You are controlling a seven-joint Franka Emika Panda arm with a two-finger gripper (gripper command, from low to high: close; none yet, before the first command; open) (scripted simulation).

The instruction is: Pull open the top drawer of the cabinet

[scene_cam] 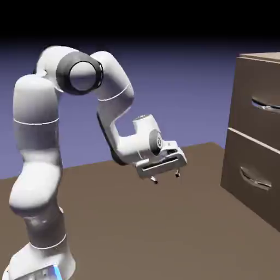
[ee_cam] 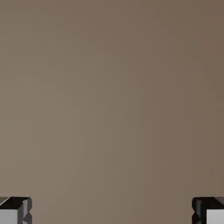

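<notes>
The cabinet [scene_cam: 247,98] stands at the right edge of the exterior view, tall and dull brown. Its top drawer [scene_cam: 257,117] sits flush and closed, with a curved silvery handle [scene_cam: 267,104]. A matching lower drawer [scene_cam: 249,188] lies beneath it. My gripper [scene_cam: 165,177] hangs well left of the cabinet, above the table, pointing down, open with nothing between its fingers. In the hand view, the two fingertips [ee_cam: 15,211] stand far apart at the bottom corners, and only plain brown table surface fills the rest.
The brown table [scene_cam: 136,229] stretches between the robot's base and the cabinet. The white arm [scene_cam: 38,164] rises at the exterior view's left and bends over toward the middle.
</notes>
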